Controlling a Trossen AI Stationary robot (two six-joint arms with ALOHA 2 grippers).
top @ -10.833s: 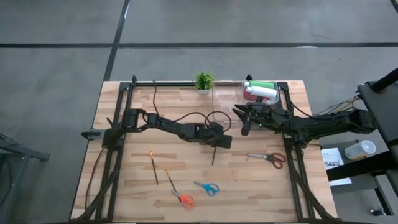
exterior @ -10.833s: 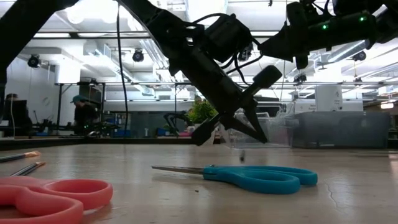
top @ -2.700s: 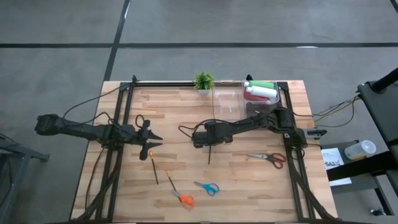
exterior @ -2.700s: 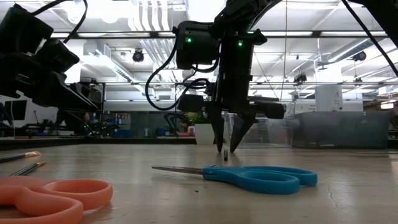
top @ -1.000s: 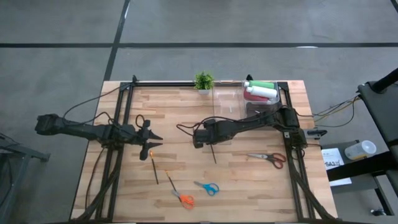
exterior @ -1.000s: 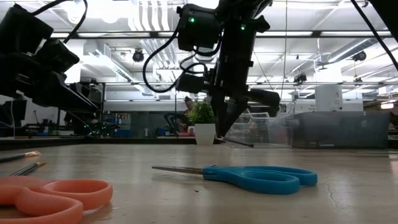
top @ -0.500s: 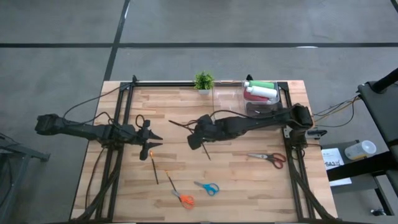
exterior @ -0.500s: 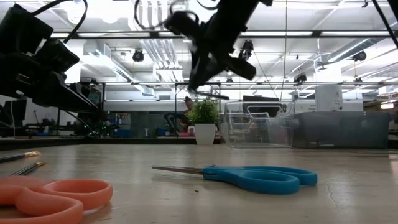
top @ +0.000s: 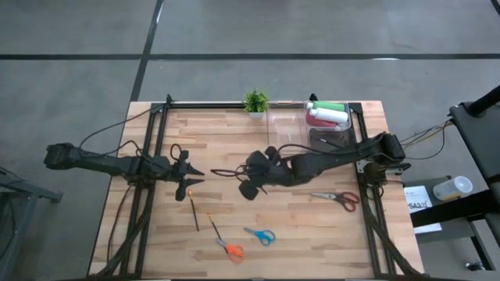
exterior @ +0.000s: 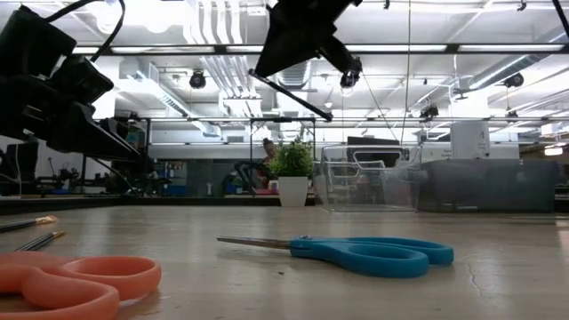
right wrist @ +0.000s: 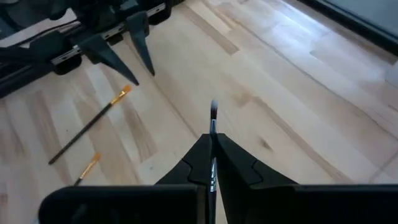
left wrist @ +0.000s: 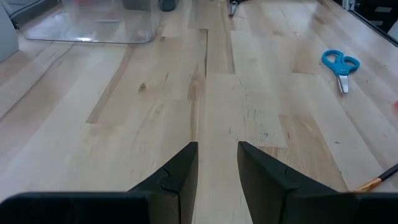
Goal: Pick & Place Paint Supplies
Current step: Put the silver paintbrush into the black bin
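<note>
My right gripper hangs over the table's middle, shut on a thin dark brush that is high above the tabletop in the low view. Two more brushes lie flat on the wood toward the near left. The green, pink-red and white bottles lie in a clear bin at the far right. My left gripper waits open and low at the table's left side, touching nothing. My right gripper pinches the dark brush by its shaft between the two shut fingers. The brush runs across the fingers, and its pale-tipped end sticks out past the fingertips toward the table's left. It is lifted clear of the table and slightly tilted.
Three pairs of scissors lie on the wood: orange-red and blue near the front edge, red-handled to the right. A small potted plant stands at the far edge beside the bin. Bare wood lies between the two grippers.
My right gripper, shut on the brush, has risen from just above the table and tipped from pointing down to a slant, facing the table's left. The brush, whose end was by the tabletop, has swung up with it and now hangs clear, pointing left.
</note>
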